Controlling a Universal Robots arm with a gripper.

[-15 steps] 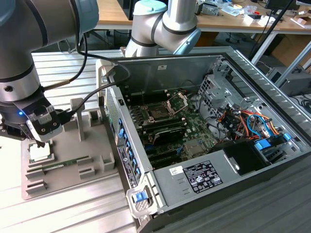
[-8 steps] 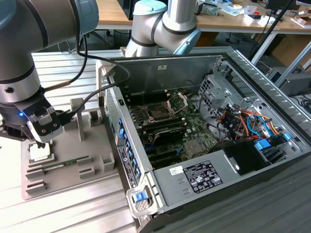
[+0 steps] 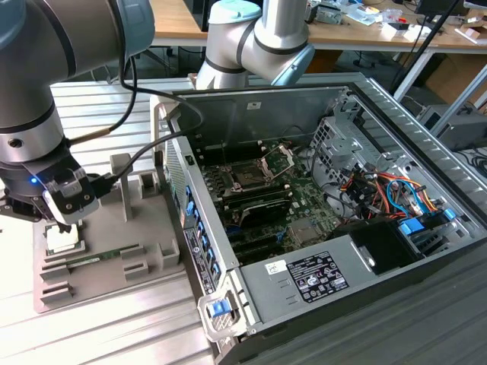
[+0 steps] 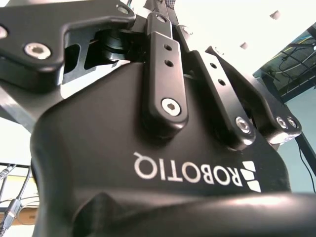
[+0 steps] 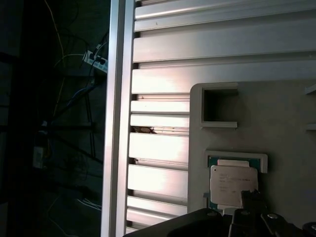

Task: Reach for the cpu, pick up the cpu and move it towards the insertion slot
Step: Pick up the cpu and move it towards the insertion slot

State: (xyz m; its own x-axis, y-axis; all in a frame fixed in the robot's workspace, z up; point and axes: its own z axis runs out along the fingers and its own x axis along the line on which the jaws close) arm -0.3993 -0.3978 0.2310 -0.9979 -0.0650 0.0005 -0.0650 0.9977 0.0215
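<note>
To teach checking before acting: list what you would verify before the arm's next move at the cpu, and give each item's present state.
1. The cpu lies flat in its pocket on the gray fixture: ok.
2. The gripper is right over the cpu in the exterior view: ok.
3. Contact between gripper and cpu: cannot tell.
4. The insertion slot has its metal frame swung up: ok, as far as it appears.
5. The computer case has its side open, so the board is exposed: ok.
</note>
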